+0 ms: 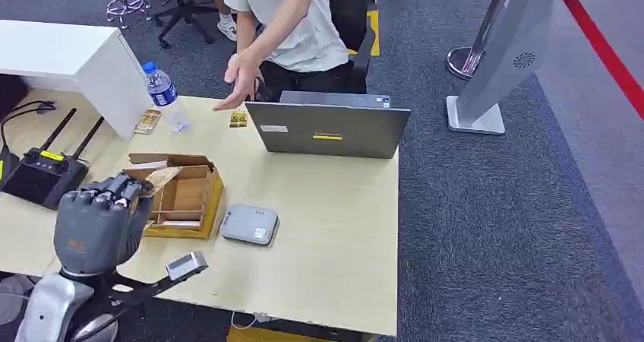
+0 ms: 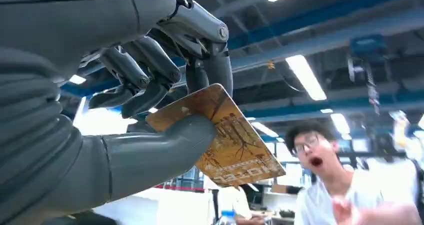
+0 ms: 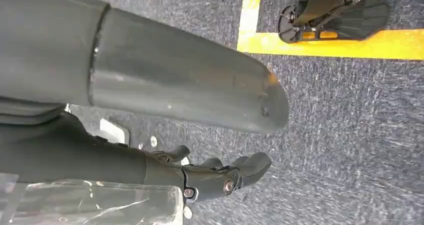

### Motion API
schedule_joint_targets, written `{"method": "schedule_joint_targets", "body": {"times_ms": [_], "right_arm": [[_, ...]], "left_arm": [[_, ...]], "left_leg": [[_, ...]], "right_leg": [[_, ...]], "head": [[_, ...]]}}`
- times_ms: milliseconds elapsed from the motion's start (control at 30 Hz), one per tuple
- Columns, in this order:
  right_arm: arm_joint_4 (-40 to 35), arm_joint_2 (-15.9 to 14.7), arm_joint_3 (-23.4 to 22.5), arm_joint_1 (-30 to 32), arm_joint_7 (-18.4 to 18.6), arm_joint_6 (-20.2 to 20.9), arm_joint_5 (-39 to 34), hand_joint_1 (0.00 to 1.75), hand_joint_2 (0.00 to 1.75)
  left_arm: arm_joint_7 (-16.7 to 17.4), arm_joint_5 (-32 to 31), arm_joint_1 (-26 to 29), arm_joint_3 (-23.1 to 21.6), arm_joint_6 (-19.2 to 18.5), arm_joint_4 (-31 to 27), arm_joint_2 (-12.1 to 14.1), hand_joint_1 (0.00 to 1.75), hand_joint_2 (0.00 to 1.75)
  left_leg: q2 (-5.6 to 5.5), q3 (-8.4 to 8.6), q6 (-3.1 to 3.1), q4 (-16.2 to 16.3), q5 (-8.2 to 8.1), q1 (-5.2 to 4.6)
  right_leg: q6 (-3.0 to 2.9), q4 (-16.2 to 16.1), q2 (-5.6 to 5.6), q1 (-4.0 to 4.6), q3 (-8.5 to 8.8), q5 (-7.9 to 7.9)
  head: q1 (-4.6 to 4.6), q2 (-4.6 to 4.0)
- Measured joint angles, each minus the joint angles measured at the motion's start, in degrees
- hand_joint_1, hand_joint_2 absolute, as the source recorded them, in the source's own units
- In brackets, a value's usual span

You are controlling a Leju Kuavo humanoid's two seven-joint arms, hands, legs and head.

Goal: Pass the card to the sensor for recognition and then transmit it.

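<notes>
Here, in the head view, the grey left hand (image 1: 99, 216) is raised over the pale wooden table (image 1: 334, 228), pinching a tan printed card (image 1: 159, 178) just above the open cardboard box (image 1: 181, 197); the flat grey rounded sensor box (image 1: 250, 224) lies just beside that cardboard box, toward the grey laptop (image 1: 328, 129), and a person's hand (image 1: 239, 80) hovers at the far edge. From the left wrist view, the thumb presses the card (image 2: 225, 137) against the dark fingers (image 2: 150, 75), with most of it jutting free. To do this well, I'd keep that pinch firm and bring the free end to the person's outstretched hand. In the right wrist view, the right hand (image 3: 220, 177) hangs over carpet, fingers nearly straight, holding nothing.
</notes>
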Motion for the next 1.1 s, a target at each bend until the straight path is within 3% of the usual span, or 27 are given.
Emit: {"method": "schedule_joint_targets", "body": {"times_ms": [33, 100, 133, 233, 400, 533, 667, 767, 800, 1100], "right_arm": [[0.0, 0.0, 0.0, -0.1, 0.0, 0.2, 0.8, 0.00, 0.00], [0.0, 0.0, 0.1, -0.3, 0.0, 0.6, 2.3, 0.00, 0.00], [-0.1, 0.0, 0.2, -0.7, 0.0, 0.8, 2.9, 0.00, 0.00], [-0.1, 0.0, 0.6, -0.9, 0.0, 1.2, 4.3, 0.00, 0.00], [-0.1, 0.0, 1.1, -0.8, 0.0, 1.2, 4.8, 0.00, 0.00], [-0.1, 0.0, 1.8, -1.1, 0.0, 2.1, 7.0, 0.00, 0.00], [-0.1, 0.0, 2.3, -1.6, 0.2, 2.5, 7.9, 0.00, 0.00], [-0.1, 0.0, 2.6, -1.6, 0.2, 2.6, 8.0, 0.00, 0.00], [-0.1, 0.0, 2.6, -1.6, 0.2, 2.6, 8.1, 0.00, 0.00], [-0.1, 0.0, 2.6, -1.6, 0.2, 2.9, 9.0, 0.00, 0.00]], "left_arm": [[0.7, 1.0, -3.7, 0.0, -2.5, 0.6, 0.2, 1.75, 1.75], [0.8, 2.9, -15.1, 0.1, -8.9, 7.5, 0.7, 1.75, 1.75], [1.0, 3.2, -18.9, 0.3, -10.2, 10.6, 1.2, 1.75, 1.75], [1.9, 3.1, -28.1, 0.7, -12.2, 18.4, 1.4, 1.75, 1.75], [2.1, 3.0, -35.5, 0.7, -13.2, 26.5, 1.3, 1.75, 1.75], [0.6, 10.4, -42.6, 0.6, -22.2, 36.9, 0.5, 1.75, 1.75], [-3.2, 16.1, -49.9, 0.6, -25.0, 49.4, -0.2, 1.75, 1.75], [-3.7, 18.7, -51.9, 0.5, -25.8, 54.6, -0.4, 1.75, 1.75], [-3.7, 19.6, -52.0, 0.5, -26.2, 55.1, -0.3, 0.00, 1.75], [-3.3, 23.3, -51.1, 0.3, -26.0, 57.0, 1.9, 0.00, 1.75]], "left_leg": [[-0.06, 0.03, -0.03, 0.0, 0.05, -0.01], [-0.72, -0.30, -0.10, 0.0, 0.45, 0.05], [-0.66, -0.30, -0.15, 0.0, 0.48, 0.04], [-0.23, -0.28, -0.20, 0.0, 0.60, 0.04], [0.04, -0.30, -0.20, 0.0, 0.59, 0.03], [0.00, -0.44, -0.19, 0.0, 0.60, 0.03], [0.14, -0.44, -0.18, 0.0, 0.61, 0.03], [0.13, -0.45, -0.18, 0.0, 0.61, 0.03], [0.13, -0.46, -0.18, 0.0, 0.61, 0.03], [0.14, -0.57, -0.18, 0.0, 0.61, 0.04]], "right_leg": [[-0.02, 0.0, -0.05, 0.00, -0.11, 0.05], [-0.01, 0.0, -0.63, 0.03, 0.06, 0.16], [-0.21, 0.0, -0.60, 0.03, -0.08, 0.36], [-0.24, 0.1, -0.24, 0.04, -0.23, 0.55], [-0.19, 0.1, 0.06, 0.03, -0.34, 0.60], [-0.18, 0.1, 0.03, 0.03, -0.45, 0.61], [-0.16, 0.1, 0.18, 0.03, -0.48, 0.68], [-0.16, 0.1, 0.18, 0.03, -0.48, 0.68], [-0.16, 0.1, 0.18, 0.03, -0.49, 0.67], [-0.15, 0.1, 0.20, 0.03, -0.60, 0.67]], "head": [[-0.11, 0.00], [0.11, 0.00], [0.37, 0.00], [-0.11, 0.00], [-0.07, 0.00], [-0.04, 0.00], [-0.09, 0.00], [-0.07, 0.00], [-0.09, 0.00], [-0.09, 0.00]]}}
